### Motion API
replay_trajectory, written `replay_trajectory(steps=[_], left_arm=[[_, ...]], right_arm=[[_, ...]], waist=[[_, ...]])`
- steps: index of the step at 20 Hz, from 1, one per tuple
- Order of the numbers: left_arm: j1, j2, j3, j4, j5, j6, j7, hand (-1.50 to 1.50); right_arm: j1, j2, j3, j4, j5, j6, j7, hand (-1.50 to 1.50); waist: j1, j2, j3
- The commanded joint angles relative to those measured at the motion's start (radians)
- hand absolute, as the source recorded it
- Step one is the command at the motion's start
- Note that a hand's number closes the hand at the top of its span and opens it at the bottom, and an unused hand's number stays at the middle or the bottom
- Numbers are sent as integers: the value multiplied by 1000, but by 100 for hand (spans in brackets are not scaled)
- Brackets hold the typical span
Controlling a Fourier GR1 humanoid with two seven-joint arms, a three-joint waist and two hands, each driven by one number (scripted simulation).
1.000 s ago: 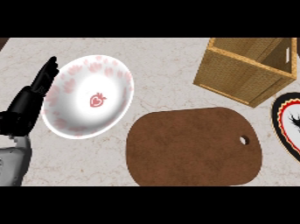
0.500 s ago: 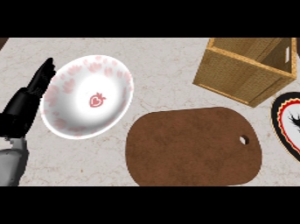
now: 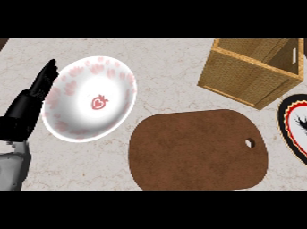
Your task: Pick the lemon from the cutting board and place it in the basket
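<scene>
A brown cutting board (image 3: 195, 152) with a small hole near its right edge lies at the lower centre of the counter, and no lemon shows on it or anywhere else. The woven basket (image 3: 248, 76) stands at the upper right, its inside partly hidden from this angle. My left hand (image 3: 23, 109) rests at the left edge, fingers straight and pointing up, beside the white plate. My right hand is out of view.
A white plate (image 3: 89, 100) with pink marks and a red strawberry motif sits at the left. At the right edge lies a dark plate (image 3: 304, 129) with a red and yellow rim, partly cut off. The counter is pale marble.
</scene>
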Motion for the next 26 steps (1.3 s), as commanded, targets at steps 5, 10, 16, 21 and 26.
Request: replay_trajectory(steps=[5, 10, 16, 21, 26], left_arm=[[-3, 26, 41, 11, 19, -25, 0, 0], [-12, 14, 28, 11, 14, -30, -5, 0], [8, 16, 34, -27, 23, -33, 25, 0], [0, 5, 30, -12, 3, -11, 12, 0], [-29, -7, 20, 52, -13, -6, -23, 0]], right_arm=[[28, 15, -20, 35, -18, 89, -50, -150], [-50, 32, -93, 76, -67, 98, -20, -150], [-47, 58, -303, 98, -199, -157, 24, -150], [-12, -27, -413, 133, -229, -336, 19, -150], [33, -135, -503, 172, -271, -399, -19, -150]], waist=[[-10, -3, 0], [-7, -2, 0], [0, -3, 1], [-1, 3, 1], [-11, 7, 1]])
